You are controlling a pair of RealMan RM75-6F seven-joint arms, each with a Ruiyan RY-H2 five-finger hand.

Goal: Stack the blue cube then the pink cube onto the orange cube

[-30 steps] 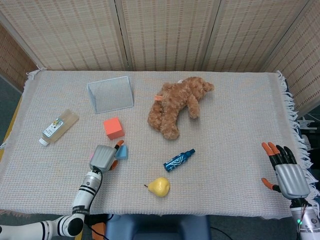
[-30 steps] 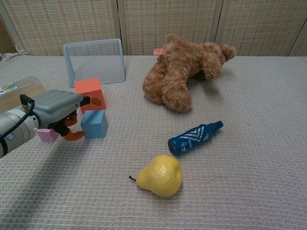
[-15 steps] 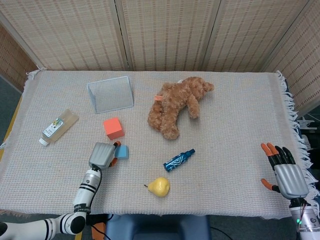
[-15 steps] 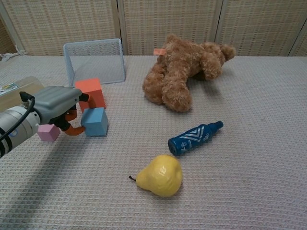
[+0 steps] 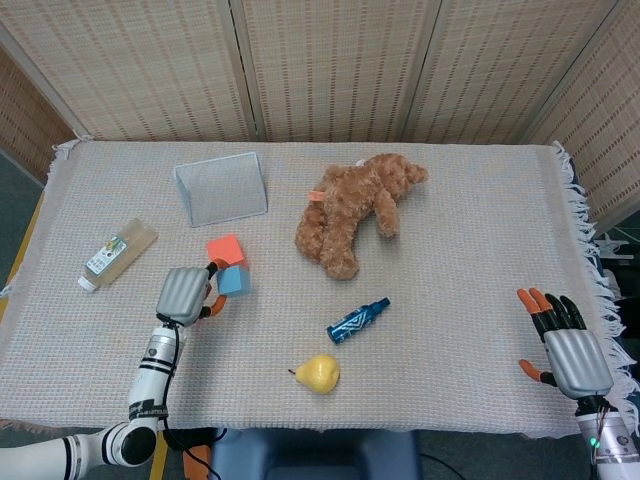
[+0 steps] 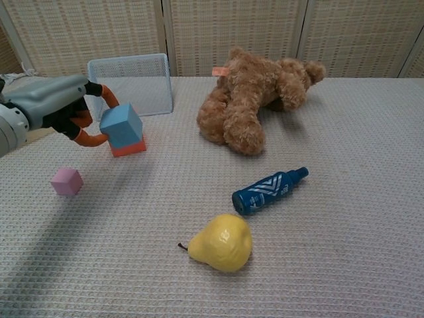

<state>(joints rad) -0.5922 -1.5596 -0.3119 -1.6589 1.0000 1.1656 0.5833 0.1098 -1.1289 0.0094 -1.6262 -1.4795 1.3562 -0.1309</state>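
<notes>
My left hand (image 6: 56,106) (image 5: 185,293) grips the blue cube (image 6: 120,124) (image 5: 233,280), lifted off the cloth and tilted. The cube hangs just in front of and partly over the orange cube (image 6: 130,146) (image 5: 223,248), which stands on the cloth and is mostly hidden in the chest view. The small pink cube (image 6: 67,181) lies on the cloth below the left hand; the head view hides it behind that hand. My right hand (image 5: 565,345) hovers open at the table's front right corner, far from the cubes.
A wire mesh basket (image 5: 221,187) lies on its side behind the orange cube. A plastic bottle (image 5: 118,253) lies at the left. A teddy bear (image 5: 355,210), a blue bottle (image 5: 357,319) and a yellow pear (image 5: 318,372) occupy the middle.
My left hand closed on the blue cube, lifted it off the cloth and carried it back toward the orange cube, uncovering the pink cube. The right hand barely moved.
</notes>
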